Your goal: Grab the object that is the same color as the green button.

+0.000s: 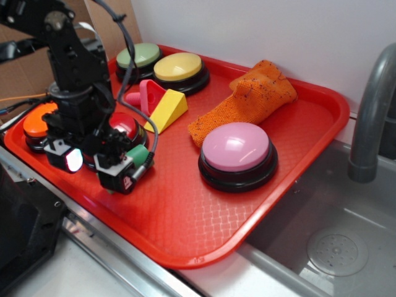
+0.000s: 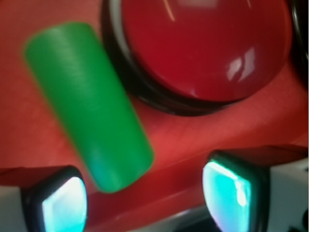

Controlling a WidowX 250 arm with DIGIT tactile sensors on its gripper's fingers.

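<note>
So, your red tray [image 1: 297, 185] holds the green button [image 1: 138, 57] at the far left; the gripper [image 1: 99, 166] hangs spread wide, empty, over the near-left green cylinder [image 2: 89, 104] beside the red button [image 2: 203, 48]. Lowering and closing remain.

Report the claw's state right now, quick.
Claw: open, holding nothing. The green cylinder lies on the tray beside the red button, with one end reaching between the fingers, not gripped.

Exterior: high, angled down across red plastic tray [image 1: 204, 229]. Wrist: very close, straight down; shared glossy red dome button [image 1: 124, 125] [image 2: 203, 46].
</note>
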